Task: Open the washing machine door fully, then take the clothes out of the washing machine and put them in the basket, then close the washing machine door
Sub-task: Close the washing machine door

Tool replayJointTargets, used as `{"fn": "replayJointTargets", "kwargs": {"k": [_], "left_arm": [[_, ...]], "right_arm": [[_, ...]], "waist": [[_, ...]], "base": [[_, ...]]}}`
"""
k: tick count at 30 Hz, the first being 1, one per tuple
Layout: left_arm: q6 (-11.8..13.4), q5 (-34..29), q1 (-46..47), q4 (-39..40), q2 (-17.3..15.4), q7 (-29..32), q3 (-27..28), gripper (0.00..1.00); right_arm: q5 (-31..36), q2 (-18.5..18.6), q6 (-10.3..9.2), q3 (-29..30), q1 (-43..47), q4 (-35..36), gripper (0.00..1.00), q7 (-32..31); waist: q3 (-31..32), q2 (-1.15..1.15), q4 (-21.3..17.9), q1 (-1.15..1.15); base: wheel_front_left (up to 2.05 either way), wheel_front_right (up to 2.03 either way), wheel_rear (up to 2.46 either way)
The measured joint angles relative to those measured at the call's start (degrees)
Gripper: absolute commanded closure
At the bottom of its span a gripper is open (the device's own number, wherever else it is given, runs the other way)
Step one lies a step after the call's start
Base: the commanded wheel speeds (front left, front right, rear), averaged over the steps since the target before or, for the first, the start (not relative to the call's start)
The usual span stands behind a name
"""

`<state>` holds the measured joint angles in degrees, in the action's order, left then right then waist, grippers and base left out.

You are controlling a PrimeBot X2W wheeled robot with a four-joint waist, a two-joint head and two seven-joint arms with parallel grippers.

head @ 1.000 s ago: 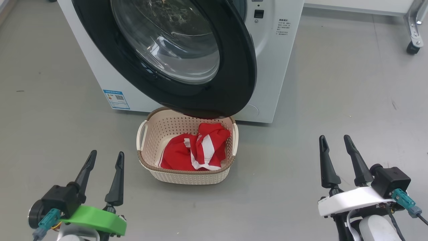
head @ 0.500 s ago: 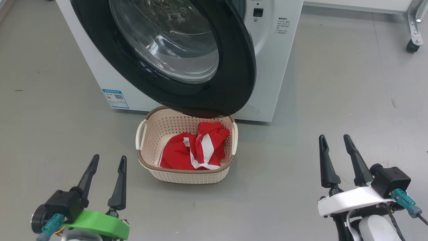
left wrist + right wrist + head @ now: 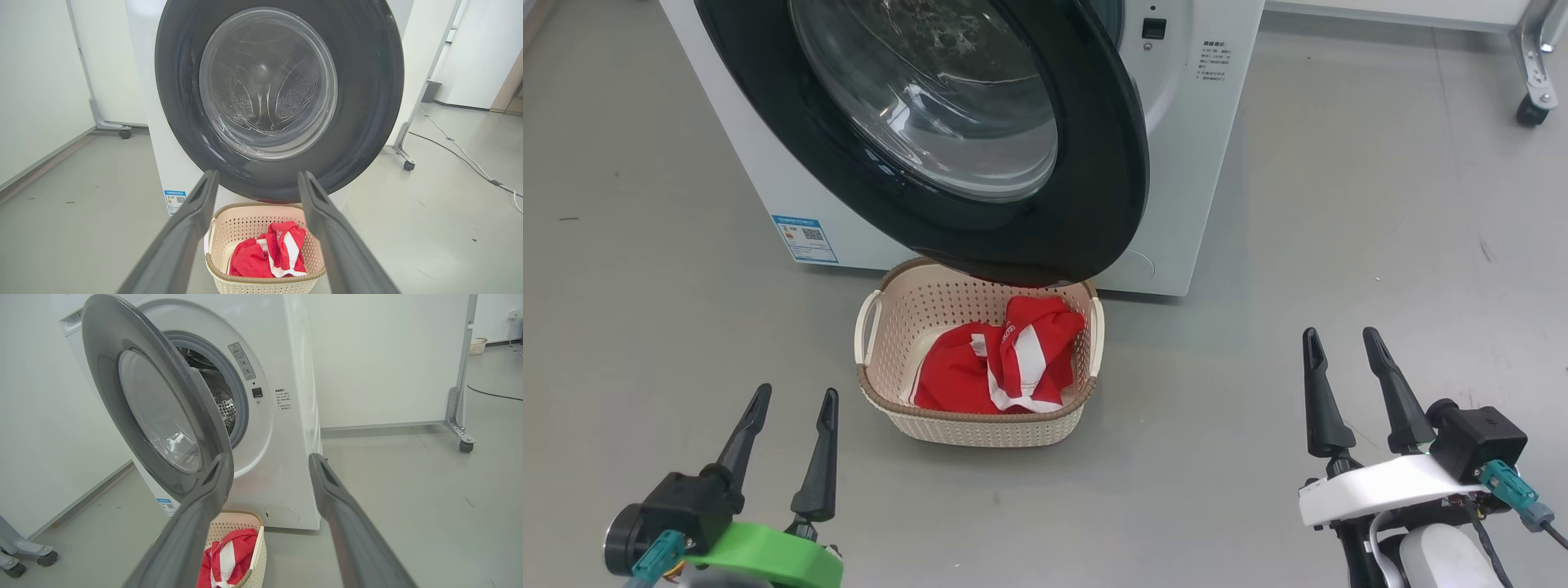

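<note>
The washing machine stands ahead with its black-rimmed washing machine door swung partly out over the basket. In the right wrist view the door stands ajar, and the steel drum shows behind it. Red clothes with white stripes lie inside the cream basket on the floor. My left gripper hangs open and empty at the lower left, short of the basket. My right gripper is open and empty at the lower right, well clear of machine and basket.
A blue label sticker marks the machine's lower left front. A wheeled panel frame stands at the far right, with a cable on the floor near it. Grey floor spreads on both sides of the basket.
My left gripper has drawn back a little toward the view's bottom and slightly right. The right gripper, door, basket and clothes have not moved.
</note>
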<state>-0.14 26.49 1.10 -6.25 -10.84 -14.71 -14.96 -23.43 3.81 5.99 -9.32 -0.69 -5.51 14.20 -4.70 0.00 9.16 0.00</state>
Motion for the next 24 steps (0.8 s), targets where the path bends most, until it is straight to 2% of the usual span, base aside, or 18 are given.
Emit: {"fn": "replayJointTargets", "kwargs": {"k": [7, 8, 9, 10, 16, 24], "left_arm": [[-0.26, -0.49, -0.05, 0.02, 0.57, 0.00, 0.25, 0.00], [-0.33, -0.60, -0.06, 0.03, 0.64, 0.00, 0.33, 0.00], [-0.56, -0.88, -0.06, 0.05, 0.70, 0.00, 0.40, 0.00], [-0.74, -0.92, -0.06, 0.13, 0.78, 0.00, 0.45, 0.00], [-1.40, -1.38, -0.06, 1.01, 1.09, 0.00, 0.22, 0.00], [-2.19, -1.98, 0.04, 1.58, 2.64, 0.00, -0.05, 0.00]], "right_arm": [[0.37, -0.01, 0.01, 0.02, 0.00, 0.22, 0.00, 0.00], [0.48, -0.01, 0.02, 0.01, 0.00, 0.31, 0.18, 0.00], [0.81, -0.01, 0.09, -0.01, 0.00, 0.55, 0.77, 0.00], [1.12, -0.01, 0.20, -0.03, -0.01, 0.83, 1.00, 0.01], [2.60, 1.03, 0.45, -1.07, -0.15, 2.76, 1.00, 0.27], [5.92, 4.14, 0.99, -6.61, -4.43, 4.64, 1.00, 0.23]], "waist": [[-0.25, 0.00, 0.14, 0.00], [-0.30, 0.00, 0.16, 0.00], [-0.35, 0.00, 0.19, 0.00], [-0.40, 0.00, 0.23, 0.00], [-1.23, 0.00, 0.67, 0.00], [-3.85, 0.00, 2.18, 0.00]], "base": [[0.00, 0.00, 0.00], [0.00, 0.00, 0.00], [0.00, 0.00, 0.00], [0.00, 0.00, 0.00], [0.00, 0.00, 0.00], [0.00, 0.00, 0.00]]}}
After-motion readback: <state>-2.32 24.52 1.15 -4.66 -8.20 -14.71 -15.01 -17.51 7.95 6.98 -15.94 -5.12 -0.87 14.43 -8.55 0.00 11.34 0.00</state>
